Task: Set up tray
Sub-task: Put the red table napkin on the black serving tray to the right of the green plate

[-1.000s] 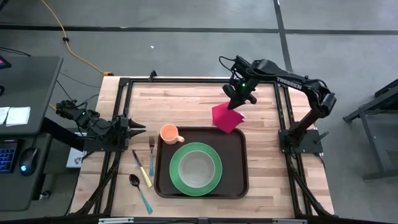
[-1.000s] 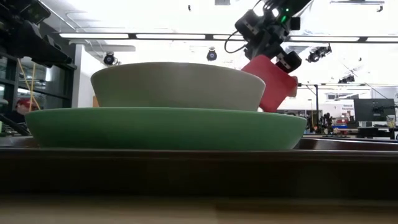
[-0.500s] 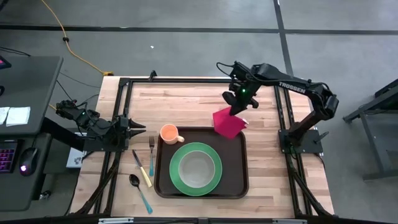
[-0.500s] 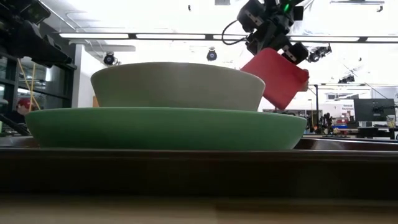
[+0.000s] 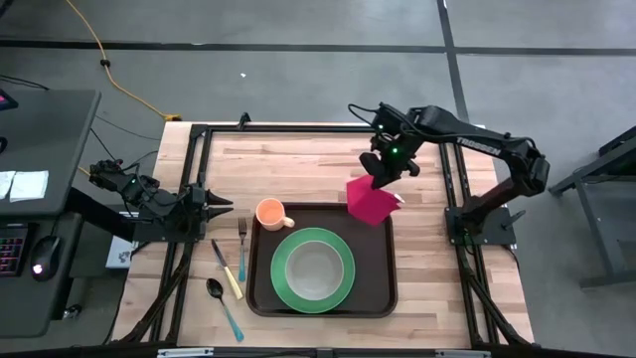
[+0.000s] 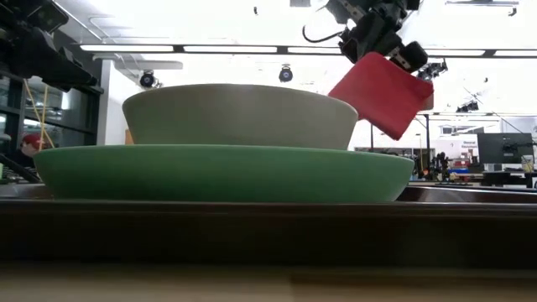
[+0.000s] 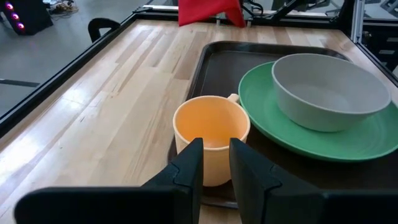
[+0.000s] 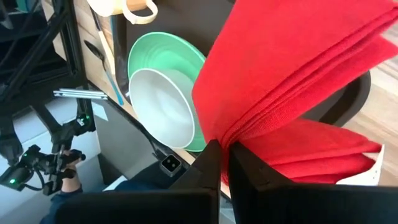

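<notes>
1 red napkin [image 5: 370, 203], pinched in the shut right claw [image 5: 381, 180], had drifted over the tray [image 5: 383, 288] corner below it, nearing placement; the left claw [image 5: 221, 207] waited, part-open, empty.

Hiding much of the tray [image 8: 348, 93] behind the red napkin [image 8: 292, 81] in the right wrist view. Blocking the low view with the plate [image 6: 222, 172] and bowl [image 6: 239, 116]. Cutting off the left gripper [image 7: 214, 163] at the bottom edge.

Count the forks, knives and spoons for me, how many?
3, all on the table left of the tray: fork nearest it, knife beside that, spoon nearest the front edge.
</notes>
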